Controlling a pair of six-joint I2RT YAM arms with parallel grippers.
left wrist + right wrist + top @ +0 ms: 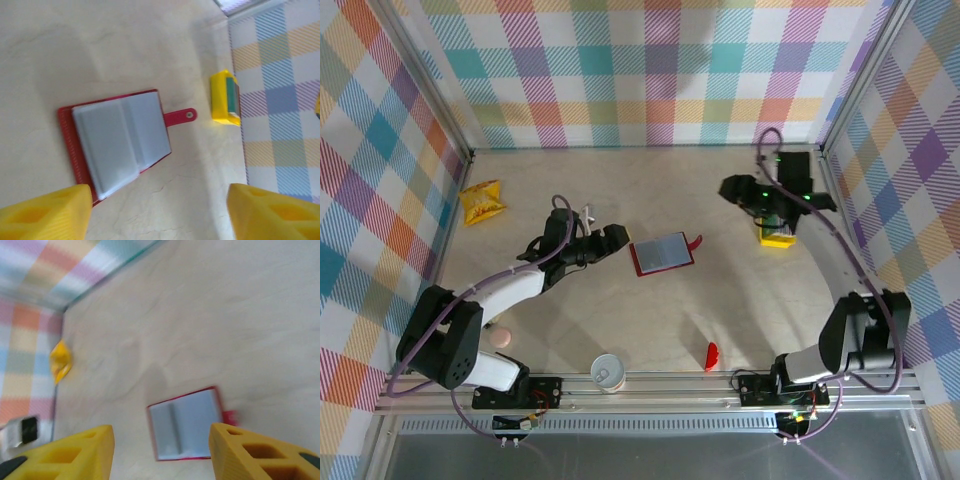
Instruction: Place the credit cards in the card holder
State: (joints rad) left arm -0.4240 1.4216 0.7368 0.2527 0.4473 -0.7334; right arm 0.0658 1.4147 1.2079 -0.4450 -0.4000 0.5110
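Observation:
The card holder point(661, 253) lies open on the table, dark red with a grey-blue slotted inside point(117, 145) and its clasp tab pointing right. My left gripper point(611, 238) hovers just left of it, open, with bare table between the yellow fingers point(45, 217). The credit cards point(777, 233) stand in an open yellow box by the right wall. My right gripper point(744, 192) hangs open just beside and above the cards, nothing in it. The right wrist view looks toward the card holder point(185, 424) past the fingers point(260, 455).
A crinkled yellow snack packet point(482, 202) lies at the left wall point(60, 360). A small red curved piece point(711, 356), a white cup point(608, 372) and a pinkish ball point(501, 338) sit near the front rail. Checkered walls close three sides.

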